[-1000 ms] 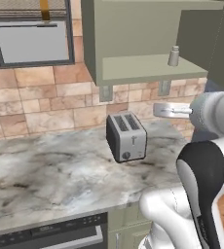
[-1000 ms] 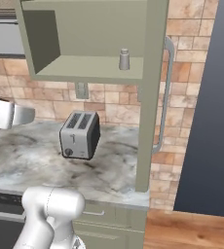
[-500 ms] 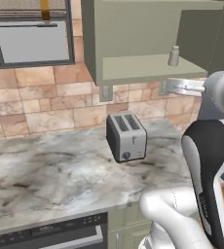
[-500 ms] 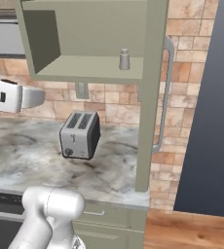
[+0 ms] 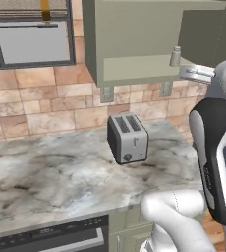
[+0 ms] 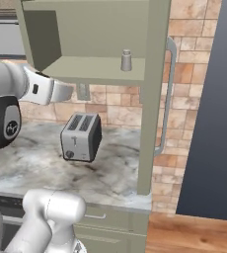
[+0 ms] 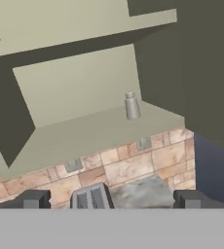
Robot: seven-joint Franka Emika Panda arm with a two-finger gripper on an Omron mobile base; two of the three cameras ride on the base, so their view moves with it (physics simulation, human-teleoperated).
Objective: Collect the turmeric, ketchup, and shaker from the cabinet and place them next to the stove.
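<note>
I see the shaker (image 7: pixel 131 106) upright on the cabinet (image 7: pixel 84 131) shelf, right of centre in my hand view, above and well beyond my gripper (image 7: pixel 111 198), whose fingers stand wide apart, empty, below shelf level.

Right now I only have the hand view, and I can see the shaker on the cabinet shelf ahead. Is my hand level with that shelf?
Observer: No. In the left base view the fingers overlap the shelf's front edge, under the shaker and outside the cabinet.
Operator: What's beneath the cabinet?
Observer: A silver toaster stands on the marble counter, set square to the wall.
Operator: Anything past the shaker's side?
Observer: The right base view shows a long grey handle running down the tall panel at the cabinet's right end.
</note>
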